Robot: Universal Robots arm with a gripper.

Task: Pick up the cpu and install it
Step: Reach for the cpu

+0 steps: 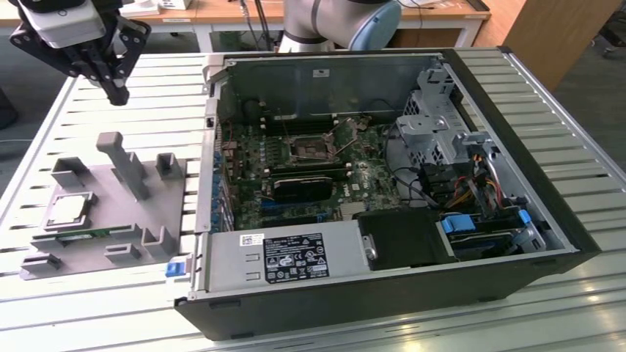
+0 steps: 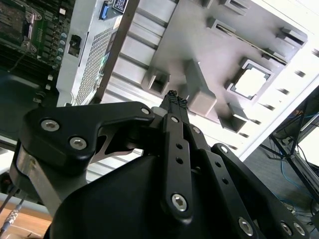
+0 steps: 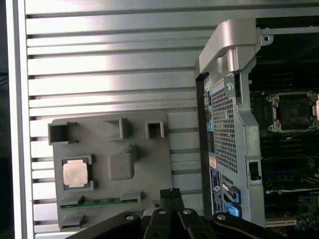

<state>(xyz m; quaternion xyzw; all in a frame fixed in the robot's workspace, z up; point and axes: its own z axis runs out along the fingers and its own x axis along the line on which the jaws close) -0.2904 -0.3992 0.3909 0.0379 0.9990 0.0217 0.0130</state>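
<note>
The cpu (image 1: 69, 210), a small square chip with a shiny silver top, lies flat in a pocket of the grey fixture plate (image 1: 122, 216) on the exterior view's left. Both wrist views show the cpu (image 3: 76, 173) (image 2: 251, 82) in that pocket. My gripper (image 1: 116, 94) hangs high above the table, beyond the fixture's far end and well apart from the chip. Its fingers are shut together with nothing between them, as the gripper (image 2: 174, 97) (image 3: 169, 191) appears in both wrist views. The open cpu socket (image 1: 313, 149) sits on the motherboard inside the case.
An open computer case (image 1: 509, 147) lies on the slatted aluminium table (image 1: 117, 81), to the fixture's right in the exterior view. A green memory stick (image 3: 99, 202) rests in the fixture beside the cpu. Upright grey posts (image 1: 122, 161) rise from the fixture. A drive cage and cables (image 1: 440, 139) fill the case's right side.
</note>
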